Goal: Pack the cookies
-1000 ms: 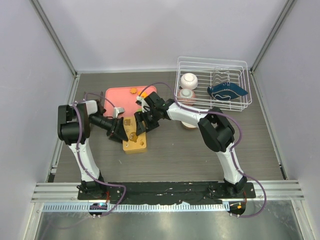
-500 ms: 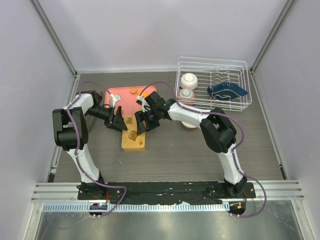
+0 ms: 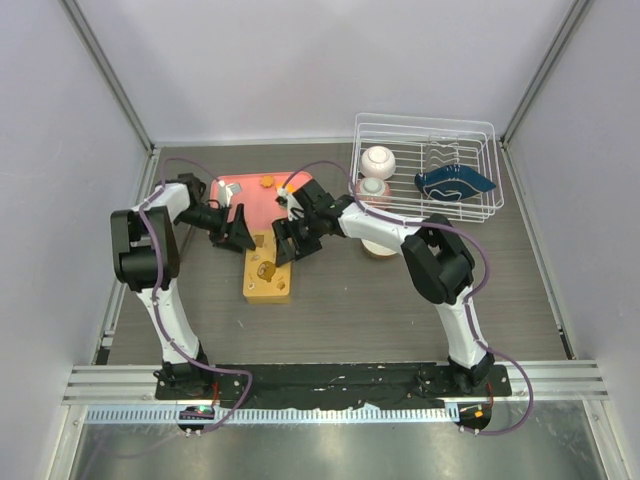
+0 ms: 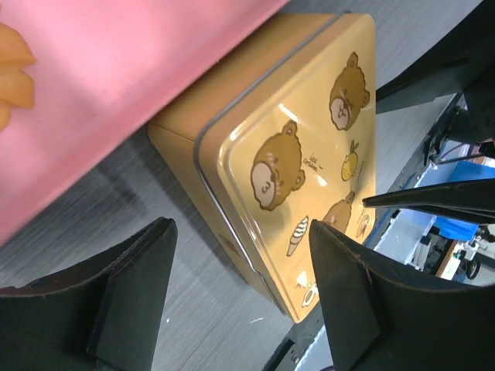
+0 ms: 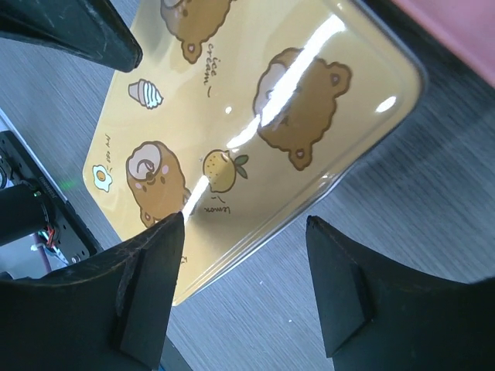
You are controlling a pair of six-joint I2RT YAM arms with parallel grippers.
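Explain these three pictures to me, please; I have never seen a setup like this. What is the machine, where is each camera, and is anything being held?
The machine is two robot arms bolted side by side at the near edge of a table, each ending in a two-finger gripper. The wide picture comes from a fixed camera above and behind them. The two close-ups come from cameras on the wrists, so the dark shapes at the bottom are each arm's own fingers. On the table lie a yellow tin printed with bears, lid on, a pink tray with an orange cookie on it, and a white wire rack with a dark blue dish in it. The left gripper and the right gripper are both open at the tin; neither holds anything.
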